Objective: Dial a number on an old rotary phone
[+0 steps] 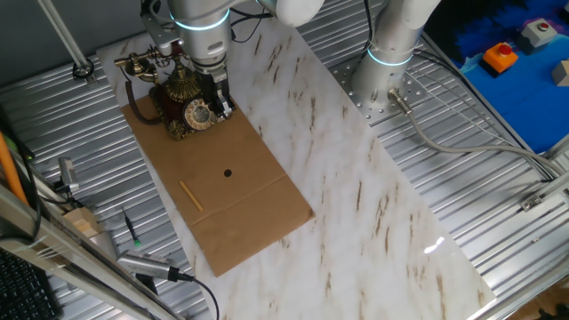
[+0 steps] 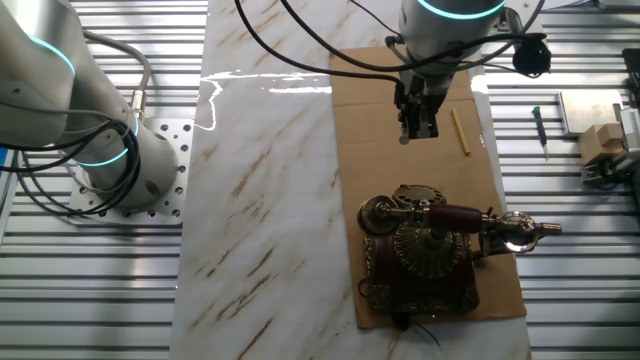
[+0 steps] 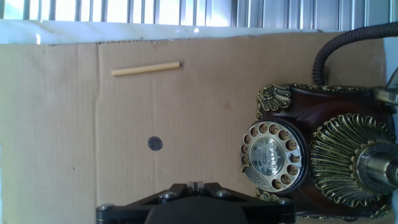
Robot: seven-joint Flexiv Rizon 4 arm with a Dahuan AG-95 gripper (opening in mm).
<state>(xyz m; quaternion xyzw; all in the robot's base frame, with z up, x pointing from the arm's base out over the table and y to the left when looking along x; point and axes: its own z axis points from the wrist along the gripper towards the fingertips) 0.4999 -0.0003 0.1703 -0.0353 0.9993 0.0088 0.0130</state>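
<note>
Old rotary phone (image 3: 311, 162): sits on a brown cardboard sheet (image 1: 240, 204) laid on the marble counter (image 1: 373, 204), w/ its round pale dial (image 3: 273, 155) facing up and toward the end effector. Judged by look, body is rigid and fairly heavy for its size (dark wood-like shell, brass trim), so likely to stay put under light finger load, though it could slide on smooth cardboard if pushed sideways hard. Handset (image 2: 455, 217) rests across the cradle, loose; a knock could tip it off. Cord (image 3: 348, 40) is flexible and runs off beyond the phone, away from the end effector. Contact pt for the task: one finger hole on the dial rim, not the body; the dial prob. turns against a spring, so the force should follow the rim arc. Ornate trim looks fragile.

End effector (image 2: 417, 118): pointing down, wrist roughly vertical; in the other fixed view it hangs above bare cardboard, apart from the phone. In hand view the dial lies just ahead and to one side of its black base; fingertips visible there. Fingers appear close together in the other fixed view, holding nothing that can be made out; exact gap cannot be told. A thin tan stick (image 3: 146, 68) and a small dark dot (image 3: 155, 144) lie on the cardboard, on the far side from the phone.
</note>
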